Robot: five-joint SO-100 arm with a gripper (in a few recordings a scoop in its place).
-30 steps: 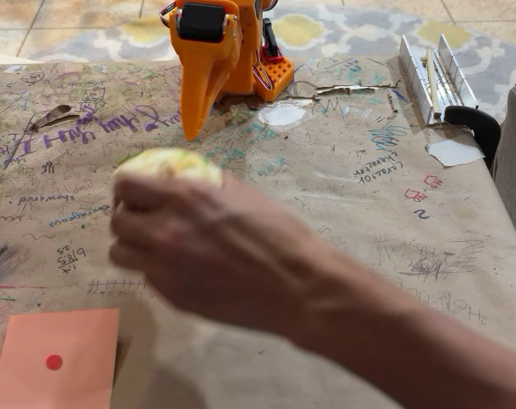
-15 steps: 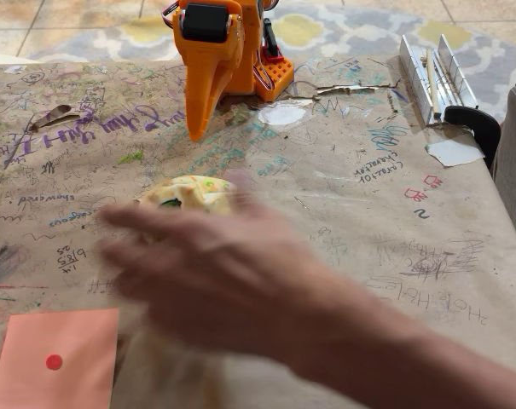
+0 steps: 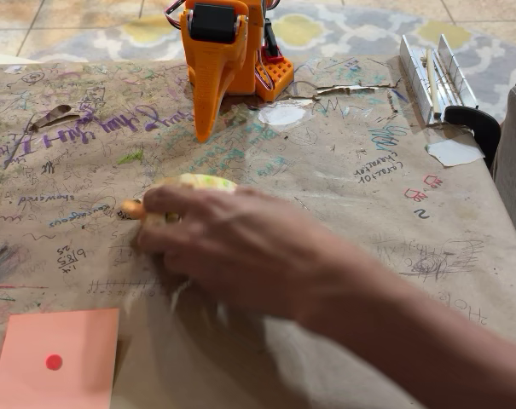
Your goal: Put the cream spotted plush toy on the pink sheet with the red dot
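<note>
We look from one fixed camera set above the near edge of the scribbled brown paper table, angled down and across it. The orange arm stands at the far edge, facing us, with tiled floor beyond. A person's forearm crosses close to the lens.

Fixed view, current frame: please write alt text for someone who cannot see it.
A person's hand covers the cream spotted plush toy on a scribbled brown-paper table. The pink sheet with the red dot lies bare at lower left, and the orange gripper points down at the far edge, its opening unclear.
</note>
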